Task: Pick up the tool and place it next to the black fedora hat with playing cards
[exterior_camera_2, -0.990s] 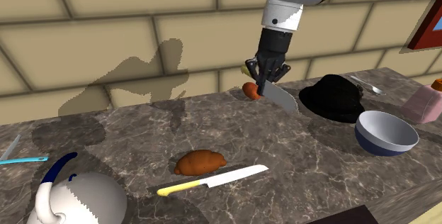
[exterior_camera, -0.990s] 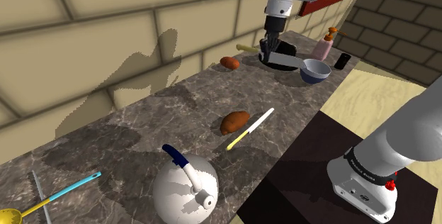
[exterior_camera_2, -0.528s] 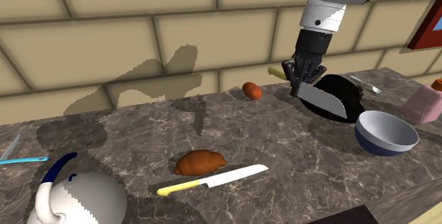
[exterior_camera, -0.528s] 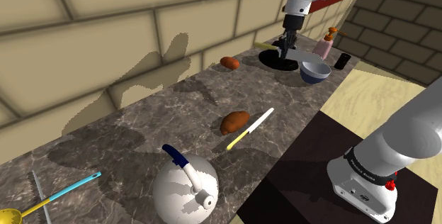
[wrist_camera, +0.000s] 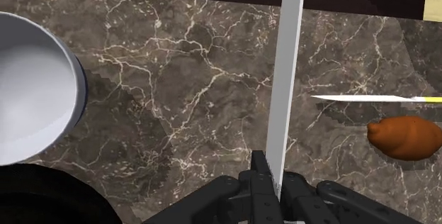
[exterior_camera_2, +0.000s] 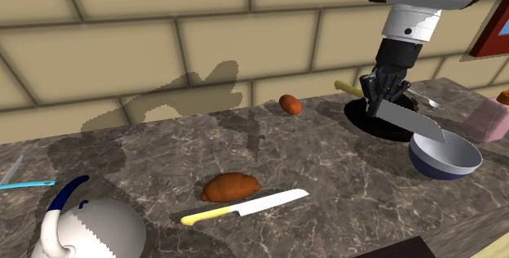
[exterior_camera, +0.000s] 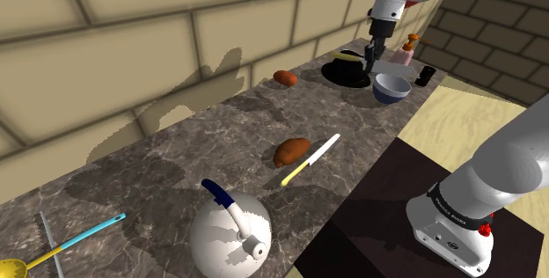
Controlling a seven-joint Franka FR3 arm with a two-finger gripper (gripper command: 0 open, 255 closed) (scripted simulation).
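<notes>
Dark veined marble makes up the counter point(exterior_camera: 176, 157) in the shoulder view. At its far end the gripper point(exterior_camera: 373, 57) hangs well above the counter, to one side of the black hat point(exterior_camera: 345, 75) and the blue-rimmed bowl point(exterior_camera: 391, 89), clamped on the broad-bladed knife point(exterior_camera: 395, 72). From this angle the knife's yellow handle juts over the hat and its grey blade reaches above the bowl. A pink dispenser bottle point(exterior_camera: 404, 57) stands behind the bowl. Mid-counter, a brown bread roll point(exterior_camera: 291, 151) lies beside a slim knife point(exterior_camera: 310, 160) with a yellow handle. A white kettle point(exterior_camera: 230, 232) sits nearer the camera. The arm's base point(exterior_camera: 457, 219) carries a line of dark lettering, too small to read.

In the second exterior view the gripper point(exterior_camera_2: 387, 93) holds the broad-bladed knife point(exterior_camera_2: 412, 120) clear of the counter. Its blade slants down toward the bowl point(exterior_camera_2: 444, 155) in front of the black hat point(exterior_camera_2: 382, 122). The bread roll point(exterior_camera_2: 231, 186) and slim knife point(exterior_camera_2: 245, 207) lie well apart from it.

In the wrist view the fingers point(wrist_camera: 258, 180) press together on the broad-bladed knife point(wrist_camera: 287, 81), seen edge-on over bare marble. The bowl point(wrist_camera: 32, 95) and black hat point(wrist_camera: 42, 196) lie to one side, the bread roll point(wrist_camera: 405, 136) and slim knife point(wrist_camera: 365, 98) to the other.
</notes>
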